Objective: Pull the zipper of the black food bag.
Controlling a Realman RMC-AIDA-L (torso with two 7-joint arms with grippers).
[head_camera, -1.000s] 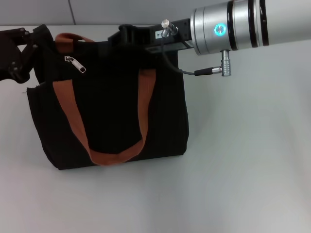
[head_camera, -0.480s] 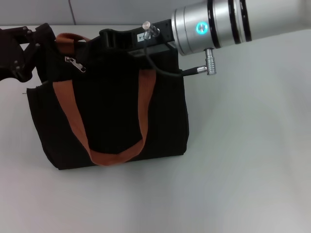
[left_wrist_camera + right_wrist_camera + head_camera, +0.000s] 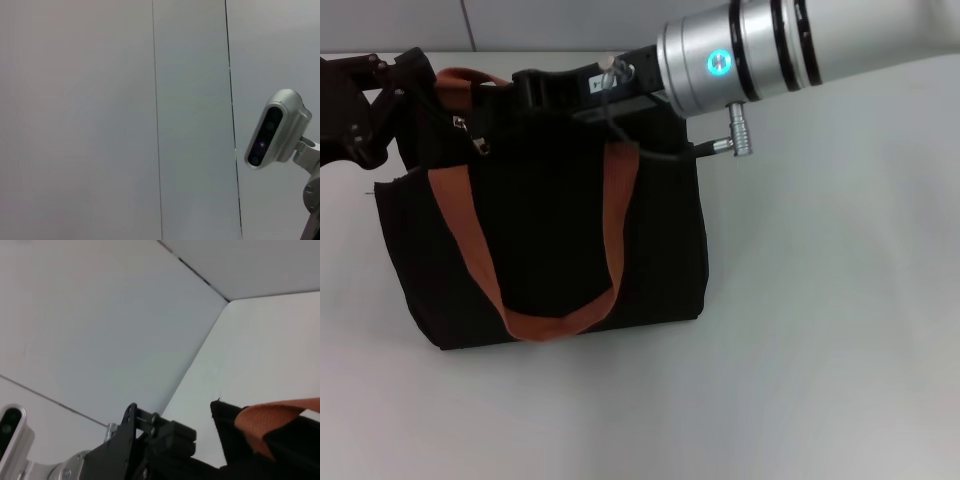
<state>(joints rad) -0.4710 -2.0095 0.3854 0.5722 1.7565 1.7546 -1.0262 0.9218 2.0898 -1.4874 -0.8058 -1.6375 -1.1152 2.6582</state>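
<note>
Zipper (image 3: pixel 473 136) on black food bag (image 3: pixel 550 240), just left of right pincer (image 3: pixel 525 85)

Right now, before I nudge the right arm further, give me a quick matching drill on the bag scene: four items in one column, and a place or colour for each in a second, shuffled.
Items:
1. zipper
2. front handle
3. left gripper
4. right gripper

Descriptions:
A. rust-orange loop hanging down the front of the black food bag
B. at the bag's top left corner
C. small silver tab near the bag's top left
D. along the bag's top edge, near the middle

Pairs: 1-C, 2-A, 3-B, 4-D
</note>
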